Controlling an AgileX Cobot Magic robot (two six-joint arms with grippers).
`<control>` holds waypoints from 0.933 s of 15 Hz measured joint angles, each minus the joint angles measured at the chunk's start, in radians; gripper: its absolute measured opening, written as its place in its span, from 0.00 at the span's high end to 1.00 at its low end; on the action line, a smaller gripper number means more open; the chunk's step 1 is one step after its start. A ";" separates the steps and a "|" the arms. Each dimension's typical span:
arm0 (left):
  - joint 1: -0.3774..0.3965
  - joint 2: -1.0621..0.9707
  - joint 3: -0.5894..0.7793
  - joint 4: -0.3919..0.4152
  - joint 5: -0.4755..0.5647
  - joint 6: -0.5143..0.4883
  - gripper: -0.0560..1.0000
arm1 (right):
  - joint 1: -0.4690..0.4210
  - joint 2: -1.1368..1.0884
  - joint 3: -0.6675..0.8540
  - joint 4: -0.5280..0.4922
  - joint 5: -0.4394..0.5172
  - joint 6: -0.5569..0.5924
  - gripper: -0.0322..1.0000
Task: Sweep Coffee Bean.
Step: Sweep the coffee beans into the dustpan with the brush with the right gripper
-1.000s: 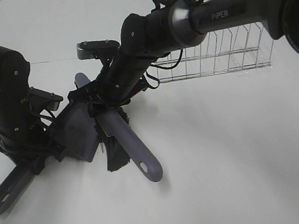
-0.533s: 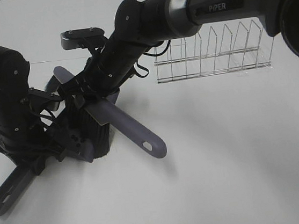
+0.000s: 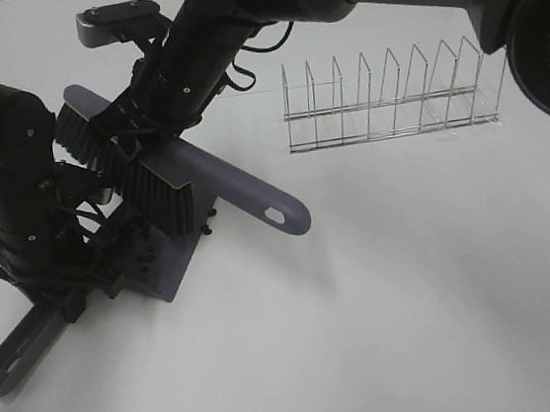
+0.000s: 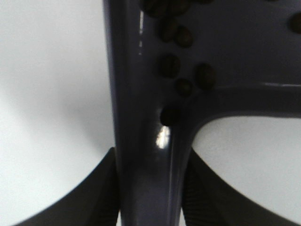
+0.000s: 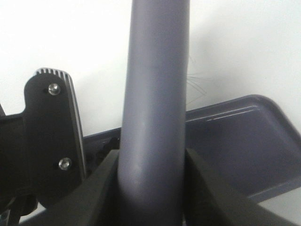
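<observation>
The beans (image 4: 182, 36) lie in the pan (image 4: 244, 56), in a loose cluster at the back wall where the pan handle (image 4: 141, 155) joins it. In the high view a few dark specks (image 3: 208, 226) sit on the table (image 3: 416, 309) just beside the pan's front edge; they are too small to say for certain that they are beans. The pan sits on the table at the left, its handle pointing toward the near left corner. The left gripper (image 4: 146, 202) is clamped tight on the pan handle, with a finger (image 4: 94, 197) pressed against each side. The brush (image 3: 148, 186) hangs tilted above the pan, bristles down over it. The brush handle (image 3: 254, 198) slopes away to the right, past the pan's front edge. The right gripper (image 5: 153, 188) is closed around the brush handle, squeezing it from both sides. A wire rack (image 3: 388, 104) stands well apart, far right on the table.
</observation>
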 joint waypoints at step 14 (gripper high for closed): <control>-0.001 0.000 0.000 -0.014 0.009 0.001 0.63 | -0.058 -0.023 -0.042 -0.540 0.458 0.427 0.62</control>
